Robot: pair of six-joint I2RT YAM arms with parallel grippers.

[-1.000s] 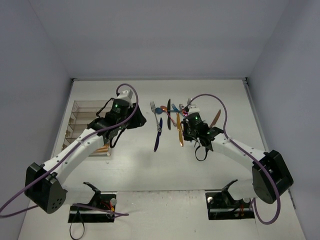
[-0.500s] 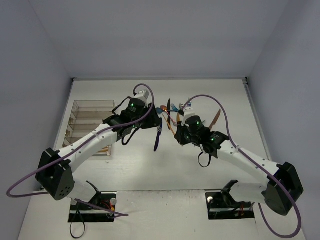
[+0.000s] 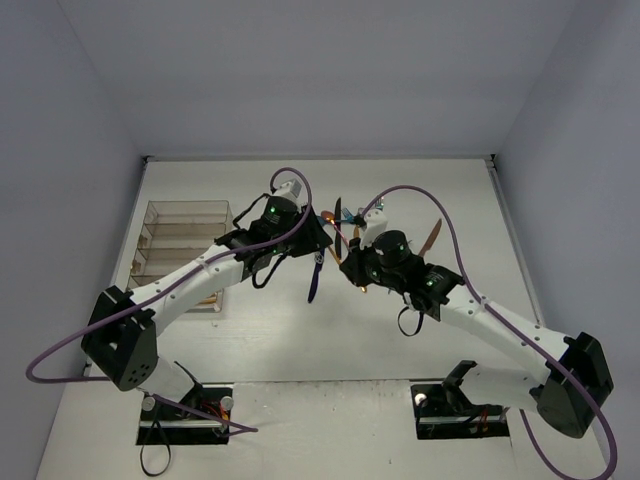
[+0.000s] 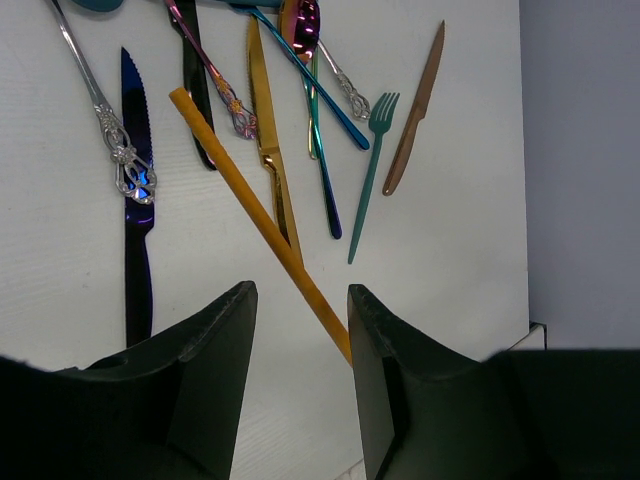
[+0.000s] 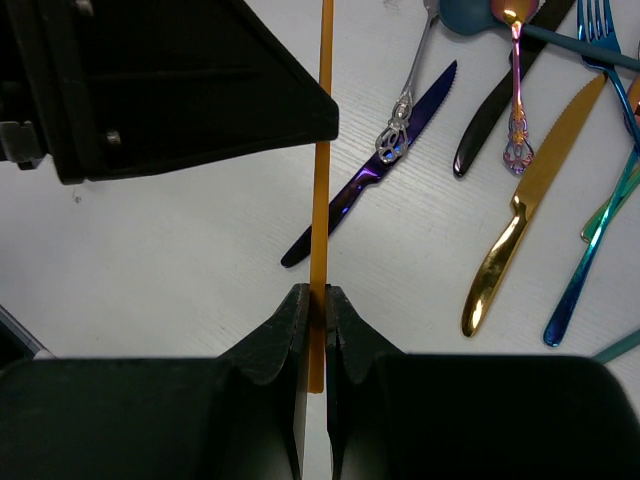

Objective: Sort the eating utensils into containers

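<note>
My right gripper [image 5: 316, 300] is shut on a gold chopstick [image 5: 321, 150], which it holds above the table. The chopstick [image 4: 250, 200] slants into the gap of my left gripper [image 4: 300, 295] and vanishes behind its right finger [image 4: 385, 360]. That gripper is open; whether it touches the stick I cannot tell. Both grippers meet mid-table in the top view, left gripper [image 3: 316, 240], right gripper [image 3: 352, 268]. Loose utensils lie beneath: a blue knife [image 4: 135, 230], a gold knife [image 4: 268, 150], a teal fork [image 4: 368, 180] and a copper knife [image 4: 415, 115]. The clear tray [image 3: 180, 208] stands at far left.
More utensils lie fanned at the back centre, among them an ornate silver one [image 4: 105, 120] and a black one [image 5: 495, 110]. Copper-coloured pieces [image 3: 205, 296] rest at the tray's near end. The left gripper's black body [image 5: 170, 80] fills the right wrist view's upper left.
My left arm has swung right, away from the tray, to the utensil pile. My right gripper has shifted left and nearer with the chopstick, so the two grippers now meet.
</note>
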